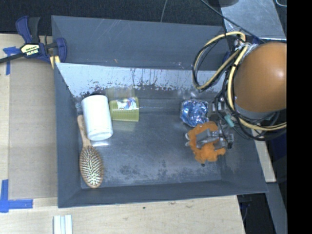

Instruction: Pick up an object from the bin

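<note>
Gripper [219, 141] down on an orange lump [208, 153] at the bin's [146, 182] right side.

Camera view: the orange lump lies on the bin floor near the right wall, just below a crumpled blue wad [194, 112]. The gripper sits right over its upper right part; whether it is spread or closed on it cannot be told. The lump looks soft, light and irregular, likely squashy rather than fragile. Its thicker lower body seems the surest place to pinch.

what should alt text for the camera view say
The gripper is down at an orange object on the bin's right side, beside a blue crumpled wrapper. At the left lie a white bottle, a green box and a hairbrush.
</note>
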Controlling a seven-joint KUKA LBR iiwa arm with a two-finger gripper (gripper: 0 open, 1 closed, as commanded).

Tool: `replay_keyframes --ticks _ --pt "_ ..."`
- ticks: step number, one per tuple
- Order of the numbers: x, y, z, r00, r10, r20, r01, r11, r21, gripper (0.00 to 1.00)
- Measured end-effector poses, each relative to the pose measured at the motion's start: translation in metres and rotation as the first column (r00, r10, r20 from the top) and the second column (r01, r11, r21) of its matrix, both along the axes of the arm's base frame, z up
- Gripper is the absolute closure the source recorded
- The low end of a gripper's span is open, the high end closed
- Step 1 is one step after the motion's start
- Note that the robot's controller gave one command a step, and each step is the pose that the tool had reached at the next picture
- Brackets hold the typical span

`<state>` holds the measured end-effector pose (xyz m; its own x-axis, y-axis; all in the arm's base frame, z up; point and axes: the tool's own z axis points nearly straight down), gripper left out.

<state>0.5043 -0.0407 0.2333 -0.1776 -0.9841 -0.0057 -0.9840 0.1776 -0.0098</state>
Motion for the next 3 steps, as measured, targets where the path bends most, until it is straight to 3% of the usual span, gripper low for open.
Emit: replay_keyframes --ticks 1,2,3 --pt "0.010 -0.024 -0.083 0.998 -0.064 -0.006 0.064 0.998 0.002 1.00" --pt "0.022 -0.004 -0.092 0.999 -0.038 -0.003 0.038 0.999 0.005 1.00" --pt "0.022 -0.006 -0.091 0.999 -0.040 -0.002 0.040 0.999 0.004 0.00"
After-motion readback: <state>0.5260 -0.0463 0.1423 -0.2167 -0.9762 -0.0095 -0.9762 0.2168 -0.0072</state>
